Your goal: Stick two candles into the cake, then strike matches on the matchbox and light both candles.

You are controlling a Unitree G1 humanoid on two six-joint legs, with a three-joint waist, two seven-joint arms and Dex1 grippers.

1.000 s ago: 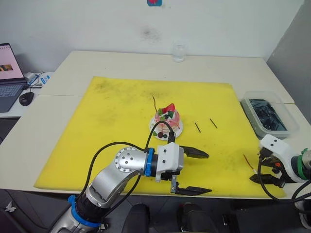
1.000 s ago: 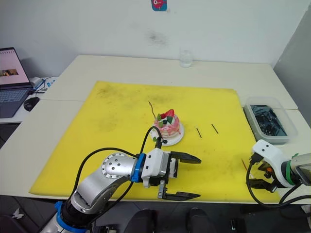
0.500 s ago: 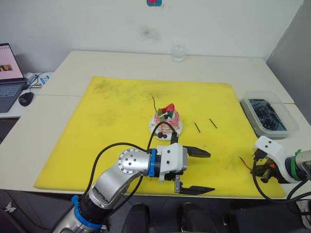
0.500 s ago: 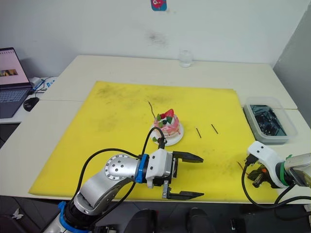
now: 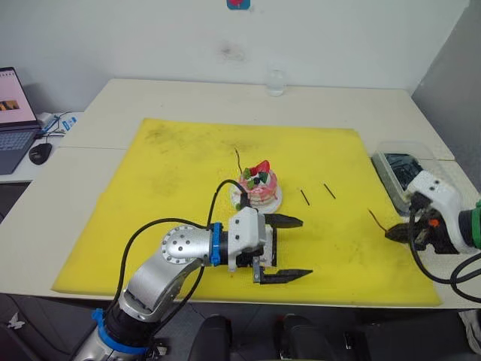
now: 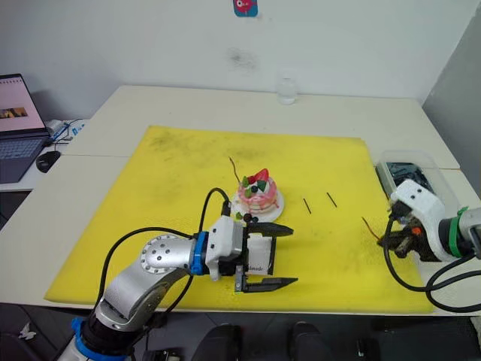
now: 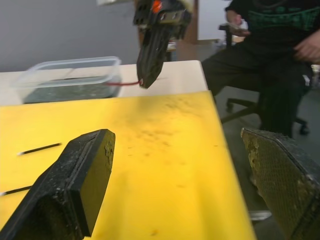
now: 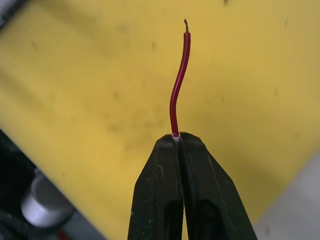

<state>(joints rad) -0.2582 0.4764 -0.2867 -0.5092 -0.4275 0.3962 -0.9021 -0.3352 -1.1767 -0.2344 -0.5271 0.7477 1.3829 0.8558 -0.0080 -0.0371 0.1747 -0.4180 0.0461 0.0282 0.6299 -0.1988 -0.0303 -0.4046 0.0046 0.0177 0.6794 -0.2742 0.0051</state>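
L gripper (image 7: 175, 185) agape over mat (image 7: 165, 150)

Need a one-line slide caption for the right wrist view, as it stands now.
Right gripper shut on a thin red candle, held over the yellow mat.

The left arm (image 5: 161, 274) had a silver-grey metal shell with a round joint cap ringed by small dark screw holes. A blue collar separated this shell from a white wrist block, and a second blue ring sat lower on the arm. A black cable looped from the arm to the wrist block. The left gripper (image 5: 284, 248) carried two flat black fingers with a rough, textured inner face. The right arm (image 5: 451, 222) had a white moulded housing, a green band behind it, orange detail near the wrist, and black cables beneath. The right gripper (image 8: 175, 140) had two smooth, tapered black fingers.
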